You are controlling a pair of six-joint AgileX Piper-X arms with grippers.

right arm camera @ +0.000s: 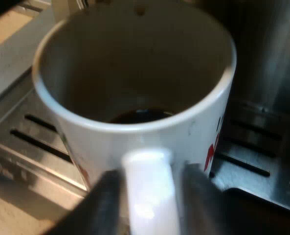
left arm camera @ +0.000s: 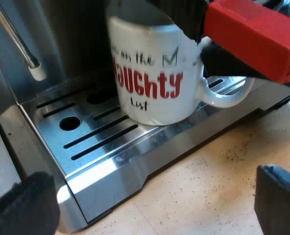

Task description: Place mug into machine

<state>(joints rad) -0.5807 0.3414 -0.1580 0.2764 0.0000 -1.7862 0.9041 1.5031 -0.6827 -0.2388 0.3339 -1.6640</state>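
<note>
A white mug (left arm camera: 152, 83) with red "naughty list" lettering is at the slotted metal drip tray (left arm camera: 93, 154) of the espresso machine, slightly tilted; I cannot tell whether its base touches the tray. From above, the mug (right arm camera: 135, 73) shows a little dark liquid at its bottom. My right gripper (right arm camera: 147, 196) is shut on the mug's handle (right arm camera: 147, 181), one finger on each side. My left gripper (left arm camera: 149, 205) hangs open in front of the tray, over the wooden table, with nothing between its fingers. My right gripper's red part sticks out above the mug's handle.
The steam wand (left arm camera: 22, 51) with its white tip hangs over the tray's far side. The tray (right arm camera: 262, 166) has long slots and a round hole (left arm camera: 69, 123). The light wooden table (left arm camera: 208, 191) in front is speckled with coffee grounds.
</note>
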